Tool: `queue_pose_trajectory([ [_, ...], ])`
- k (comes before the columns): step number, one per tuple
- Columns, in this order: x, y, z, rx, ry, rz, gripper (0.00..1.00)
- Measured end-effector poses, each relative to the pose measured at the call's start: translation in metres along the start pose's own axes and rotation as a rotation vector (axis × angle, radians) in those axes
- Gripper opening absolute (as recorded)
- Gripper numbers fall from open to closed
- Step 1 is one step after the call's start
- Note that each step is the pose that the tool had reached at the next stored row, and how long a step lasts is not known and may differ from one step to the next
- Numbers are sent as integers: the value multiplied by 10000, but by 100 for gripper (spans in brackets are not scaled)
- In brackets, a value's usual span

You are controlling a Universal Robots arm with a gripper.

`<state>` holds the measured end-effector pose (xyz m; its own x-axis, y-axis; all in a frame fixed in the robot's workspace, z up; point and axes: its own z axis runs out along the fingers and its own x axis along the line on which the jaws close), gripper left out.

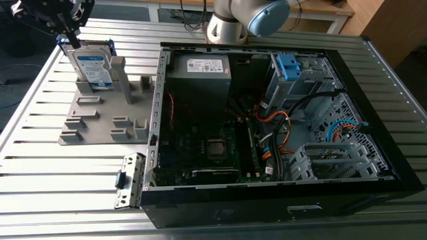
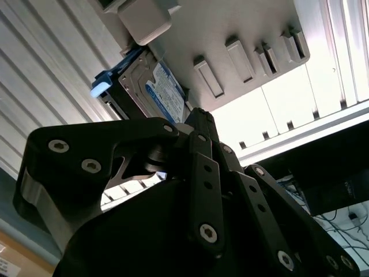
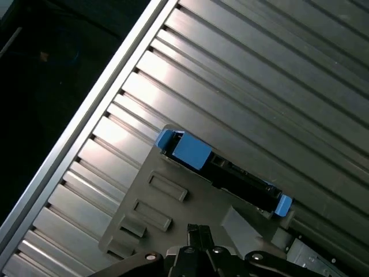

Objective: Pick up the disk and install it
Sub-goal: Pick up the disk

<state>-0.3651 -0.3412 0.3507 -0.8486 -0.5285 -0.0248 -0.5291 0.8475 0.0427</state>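
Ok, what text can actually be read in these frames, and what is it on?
Nothing can be quoted.
Blue-and-white label on the disk: print is present, but too small in the exterior view and blurred in the second wrist view.
White sticker on the grey box: too small to read.

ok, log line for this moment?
gripper: over silver hard drive in blue caddy | drive: upright in grey plastic stand | open black computer case: drive not inside

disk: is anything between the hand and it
Nothing visible does. In the exterior view the hand hangs right over the top edge of the disk, which stands upright in the grey holder, with no other thing between them.
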Motion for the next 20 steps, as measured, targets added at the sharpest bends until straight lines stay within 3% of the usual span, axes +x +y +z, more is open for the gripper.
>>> queue_pose_trajectory([
  [20,0,0,0,-37,64,-1491,11],
])
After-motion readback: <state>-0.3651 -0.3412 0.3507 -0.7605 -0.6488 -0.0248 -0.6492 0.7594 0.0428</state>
